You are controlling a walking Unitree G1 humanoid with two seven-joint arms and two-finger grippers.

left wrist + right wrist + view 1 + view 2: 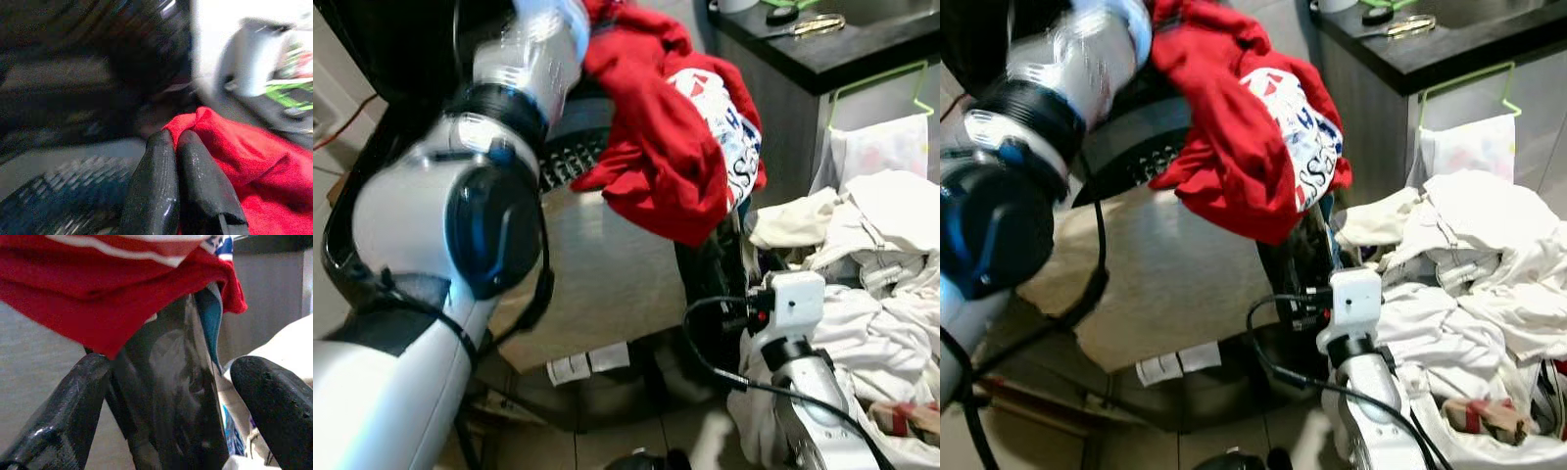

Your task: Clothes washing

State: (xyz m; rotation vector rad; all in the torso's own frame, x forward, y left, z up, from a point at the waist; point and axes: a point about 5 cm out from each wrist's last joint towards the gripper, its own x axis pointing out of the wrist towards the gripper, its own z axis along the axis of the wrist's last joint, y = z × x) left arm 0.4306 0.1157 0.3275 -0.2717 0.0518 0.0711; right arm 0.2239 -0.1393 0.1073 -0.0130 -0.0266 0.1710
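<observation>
A red garment (656, 147) with a white printed patch lies draped over the machine's edge, one part held up by my raised left arm (524, 69). In the left wrist view my left gripper (175, 139) is shut on a fold of this red cloth (234, 161). My right gripper (171, 364) is open, fingers wide apart, just below the garment's lower hem (98, 308), with a dark glossy object (166, 396) between and beyond them. My right arm (803, 392) reaches up from the lower right, beside a pile of white clothes (871, 255).
A grey panel (597, 274) lies under the garment, with a dark perforated surface (573, 157) behind it. A black counter (862, 44) with scissors (818, 24) stands at the back right; a white cloth on a green hanger (881, 137) hangs from it.
</observation>
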